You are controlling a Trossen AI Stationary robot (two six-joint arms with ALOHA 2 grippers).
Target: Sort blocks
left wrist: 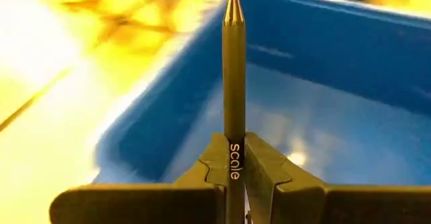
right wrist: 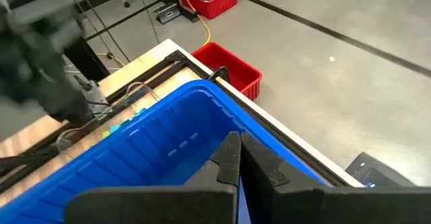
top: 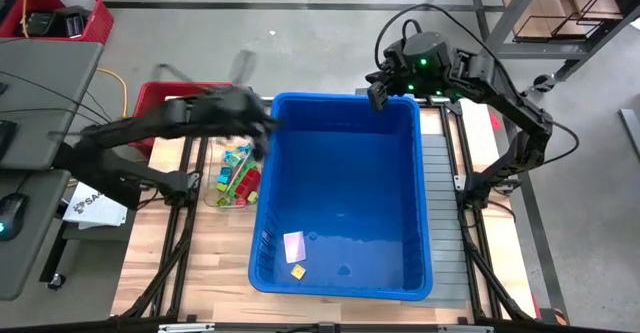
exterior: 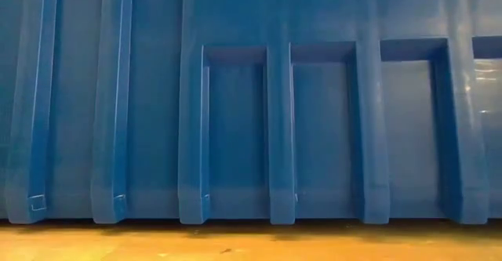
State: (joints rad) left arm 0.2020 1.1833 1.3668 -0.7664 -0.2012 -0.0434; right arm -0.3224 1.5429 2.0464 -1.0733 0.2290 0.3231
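Over the left rim of the blue bin [top: 345, 198], the left gripper [top: 262, 133] is blurred by motion, its fingers pressed together; the left wrist view shows a pen between them, so it seems to carry no block, though a tiny one could be hidden there. Most of the blocks [top: 238, 176] lie in a clear tray [top: 212, 187] on the table just left of the bin, while a yellow block [top: 298, 271] and a pale square piece [top: 294, 245] sit on the bin floor near its front left corner. The right gripper [top: 378, 91] hangs at the bin's far rim, fingers closed on nothing that shows. My judgement is that the main risk is the fast left arm clipping the bin wall or the tray, which would scatter the loose blocks; a closed, empty claw also means a missed or dropped pick that would need another try. Hard to read: the left arm's exact height above the tray, the colours of blocks beneath it, and the whole table in the low view, which the bin's ribbed wall fills.
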